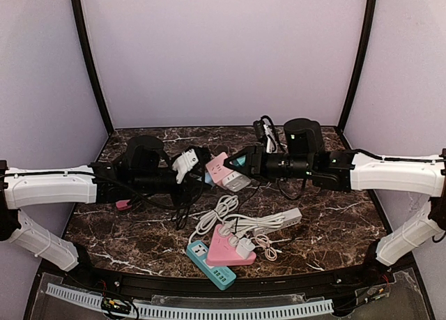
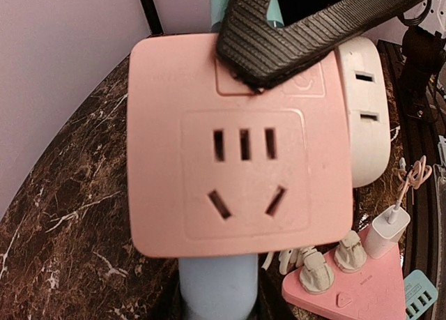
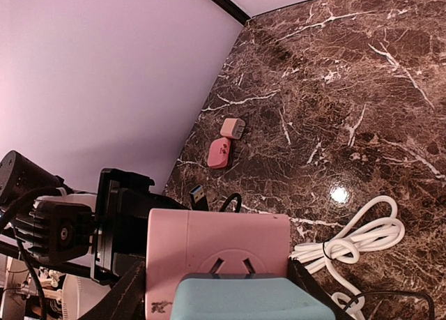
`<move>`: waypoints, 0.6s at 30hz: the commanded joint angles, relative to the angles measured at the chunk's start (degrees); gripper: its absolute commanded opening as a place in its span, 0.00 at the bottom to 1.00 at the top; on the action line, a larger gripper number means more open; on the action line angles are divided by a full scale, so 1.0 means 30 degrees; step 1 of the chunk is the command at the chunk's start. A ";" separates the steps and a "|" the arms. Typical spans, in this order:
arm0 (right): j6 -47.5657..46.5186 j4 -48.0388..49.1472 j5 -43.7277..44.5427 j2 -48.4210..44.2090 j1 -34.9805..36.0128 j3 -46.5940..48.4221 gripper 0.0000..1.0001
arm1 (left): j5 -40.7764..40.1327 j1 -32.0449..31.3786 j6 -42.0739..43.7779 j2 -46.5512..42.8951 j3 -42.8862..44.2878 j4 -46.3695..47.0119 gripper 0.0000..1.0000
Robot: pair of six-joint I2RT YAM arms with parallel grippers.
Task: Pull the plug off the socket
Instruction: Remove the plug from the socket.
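A pink socket cube (image 1: pixel 217 168) hangs in the air between my two arms. In the left wrist view its slotted face (image 2: pixel 237 153) fills the frame. A light blue plug (image 3: pixel 247 299) sits against the cube's far side, with angled prongs showing at the joint. It sticks out below the cube (image 2: pixel 217 285). A white adapter (image 2: pixel 362 111) sits on the cube's side. My right gripper (image 3: pixel 221 264) (image 1: pixel 245 164) is shut on the cube, with a black finger (image 2: pixel 279 48) at its top edge. My left gripper (image 2: pixel 219 311) (image 1: pixel 187 165) appears shut on the plug's lower end, its fingertips barely visible.
A pink triangular power strip (image 1: pixel 230 249) with white plugs, a teal strip (image 1: pixel 209 263) and a white strip (image 1: pixel 279 219) with coiled white cable (image 3: pixel 355 240) lie at the table's front. Two small pink adapters (image 3: pixel 219 153) lie at the left. A black cable sits at the left.
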 commanded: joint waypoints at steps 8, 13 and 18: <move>-0.0240 0.1893 -0.2321 -0.0854 -0.0784 0.0440 0.00 | 0.1407 -0.0504 0.0843 -0.0546 0.0407 -0.0794 0.01; -0.0085 0.1886 -0.2441 -0.1024 -0.0971 0.0208 0.00 | 0.1394 -0.0609 0.0872 -0.0509 0.0428 -0.0811 0.01; 0.0033 0.1934 -0.2364 -0.0992 -0.0959 0.0173 0.00 | 0.1216 -0.0615 0.0482 -0.0438 0.0421 -0.0683 0.01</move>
